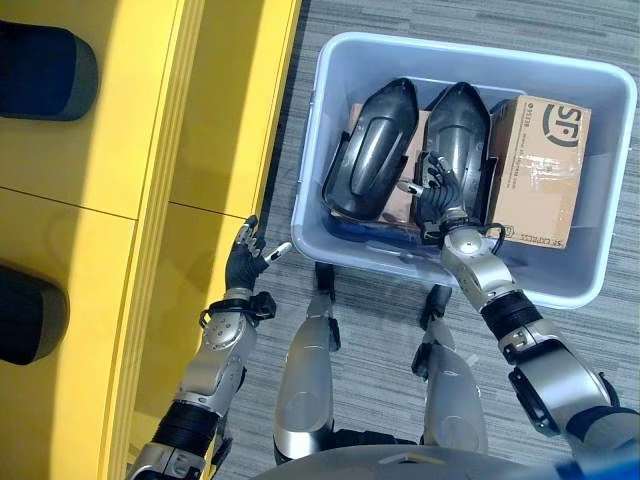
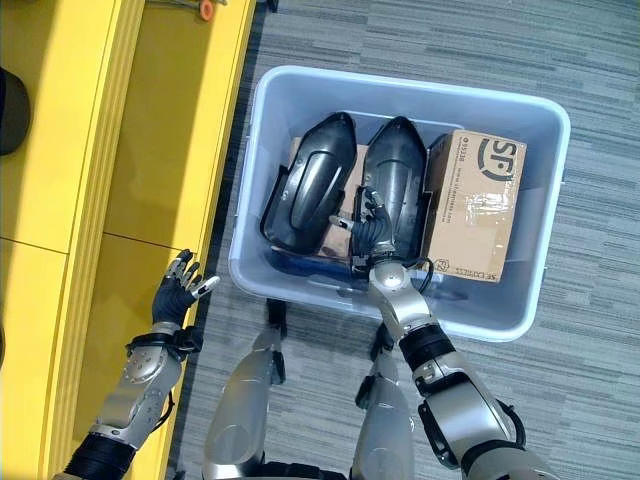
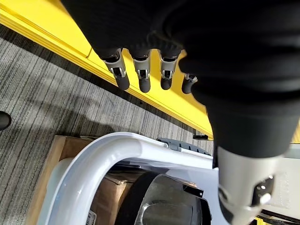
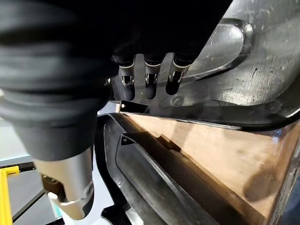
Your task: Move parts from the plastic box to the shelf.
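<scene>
Right hand (image 2: 372, 225) is down in the plastic box (image 2: 300, 285), fingers relaxed, touching right black part (image 2: 398, 175), not holding yet. Left hand (image 2: 178, 290) open by yellow shelf (image 2: 150, 150). Next: needs firm grasp, then lift.

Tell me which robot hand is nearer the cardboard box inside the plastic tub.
Right. The right robot hand is inside the pale blue plastic tub, on a glossy black moulded part beside the brown cardboard box. The left robot hand hangs outside, by the yellow shelf.
</scene>
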### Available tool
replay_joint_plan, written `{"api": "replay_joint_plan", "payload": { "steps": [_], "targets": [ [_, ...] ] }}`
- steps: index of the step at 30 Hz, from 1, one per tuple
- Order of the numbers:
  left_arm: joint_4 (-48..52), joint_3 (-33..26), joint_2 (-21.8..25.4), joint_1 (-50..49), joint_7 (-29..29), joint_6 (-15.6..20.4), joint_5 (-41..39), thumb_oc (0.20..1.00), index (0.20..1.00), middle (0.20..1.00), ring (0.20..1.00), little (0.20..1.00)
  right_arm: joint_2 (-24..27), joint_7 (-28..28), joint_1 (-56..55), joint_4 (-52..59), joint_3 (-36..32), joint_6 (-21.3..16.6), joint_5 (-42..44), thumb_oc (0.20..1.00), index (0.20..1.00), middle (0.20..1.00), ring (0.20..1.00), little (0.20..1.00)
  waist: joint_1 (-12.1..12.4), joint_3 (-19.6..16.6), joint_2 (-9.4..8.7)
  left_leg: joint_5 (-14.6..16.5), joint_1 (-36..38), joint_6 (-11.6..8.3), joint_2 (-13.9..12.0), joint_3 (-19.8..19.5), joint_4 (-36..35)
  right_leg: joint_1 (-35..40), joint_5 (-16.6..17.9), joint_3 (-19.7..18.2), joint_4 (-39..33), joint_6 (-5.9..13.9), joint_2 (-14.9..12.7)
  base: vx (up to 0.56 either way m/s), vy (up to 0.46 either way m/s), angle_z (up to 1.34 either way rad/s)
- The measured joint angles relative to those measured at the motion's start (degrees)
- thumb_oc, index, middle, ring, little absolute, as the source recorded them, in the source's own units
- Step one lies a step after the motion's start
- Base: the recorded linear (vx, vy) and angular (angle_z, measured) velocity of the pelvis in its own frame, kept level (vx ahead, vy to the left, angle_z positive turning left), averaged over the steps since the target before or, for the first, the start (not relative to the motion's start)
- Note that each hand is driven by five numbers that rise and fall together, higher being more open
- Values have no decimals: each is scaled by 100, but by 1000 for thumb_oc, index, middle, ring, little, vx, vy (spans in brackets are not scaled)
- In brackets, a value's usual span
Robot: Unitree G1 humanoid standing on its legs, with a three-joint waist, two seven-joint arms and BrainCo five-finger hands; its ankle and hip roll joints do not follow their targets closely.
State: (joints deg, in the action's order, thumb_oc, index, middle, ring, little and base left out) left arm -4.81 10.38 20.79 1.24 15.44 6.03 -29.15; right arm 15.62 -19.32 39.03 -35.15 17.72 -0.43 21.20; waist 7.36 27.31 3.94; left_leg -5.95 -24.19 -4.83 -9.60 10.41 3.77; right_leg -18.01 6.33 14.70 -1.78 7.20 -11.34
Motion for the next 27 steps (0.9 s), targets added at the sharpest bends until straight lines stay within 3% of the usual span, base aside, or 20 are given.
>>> {"api": "replay_joint_plan", "payload": {
  "steps": [17, 27],
  "targets": [
    [-2, 43, 9, 31, 116, 90, -113, 1000, 1000, 1000, 1000, 1000, -331, 84, 76, -106, 353, 7, 69, 1000, 1000, 1000, 1000, 1000, -12, 10, 25, -35, -104, 50, 53, -14, 44, -153, 1, -27, 135, -1, -68, 0, 0, 0],
    [-2, 20, -8, 94, 272, 68, -111, 1000, 1000, 1000, 1000, 1000, -373, 319, -922, 1451, 589, -15, 1067, 1000, 1000, 1000, 1000, 1000, -68, 4, 31, -56, -209, 72, 65, -124, 77, -195, 0, 43, 180, -1, -70, 5, -3, 3]
  ]
}}
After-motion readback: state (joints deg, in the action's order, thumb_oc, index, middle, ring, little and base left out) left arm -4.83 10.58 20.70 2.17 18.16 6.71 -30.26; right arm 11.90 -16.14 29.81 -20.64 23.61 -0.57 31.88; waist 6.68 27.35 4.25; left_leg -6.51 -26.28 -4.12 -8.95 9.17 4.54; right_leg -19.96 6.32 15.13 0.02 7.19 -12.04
